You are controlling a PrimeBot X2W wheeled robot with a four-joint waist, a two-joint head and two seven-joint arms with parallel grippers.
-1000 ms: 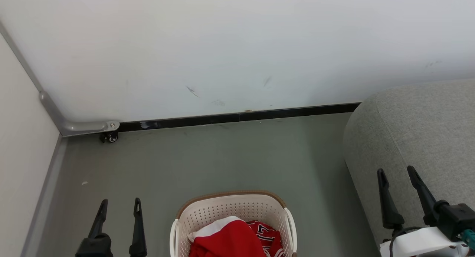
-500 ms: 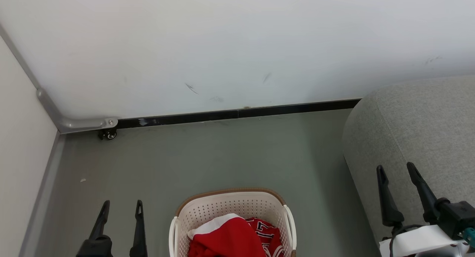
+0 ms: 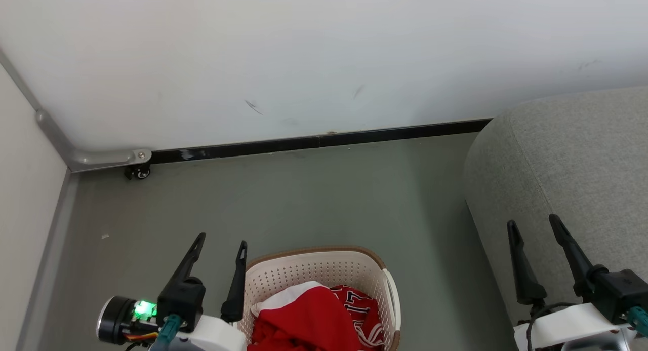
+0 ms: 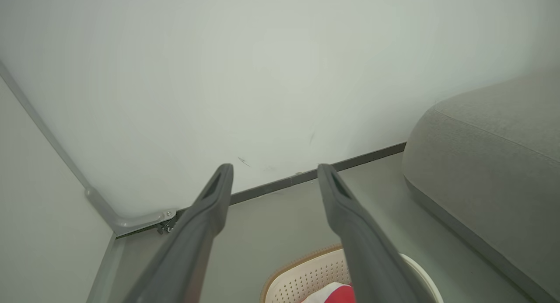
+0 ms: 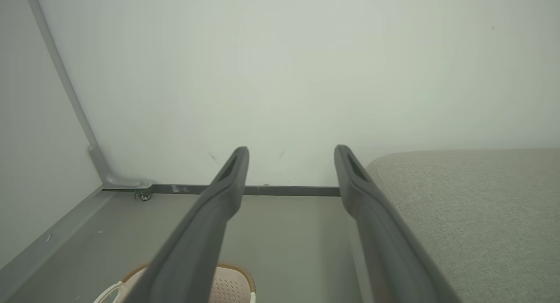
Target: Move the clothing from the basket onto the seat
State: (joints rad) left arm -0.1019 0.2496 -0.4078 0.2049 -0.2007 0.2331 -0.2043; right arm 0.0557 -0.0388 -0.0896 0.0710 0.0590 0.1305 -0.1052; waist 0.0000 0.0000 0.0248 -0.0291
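In your head view, the basket (image 3: 314, 272) sits at the bottom centre on the floor (image 3: 304, 199), with the clothing (image 3: 309, 323) lying inside it. The seat (image 3: 567, 158) takes the right side, apart from the basket. Your left gripper (image 3: 223, 239) stands at the lower left, just beside the basket's left rim (touching or not, you cannot tell). Your right gripper (image 3: 532, 220) stands at the lower right, before the seat. The wall (image 3: 304, 62) runs across the top, behind everything.

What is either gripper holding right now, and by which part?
Nothing is held. The left gripper and the right gripper both have their jaws open and empty. The clothing lies in the basket, not gripped.
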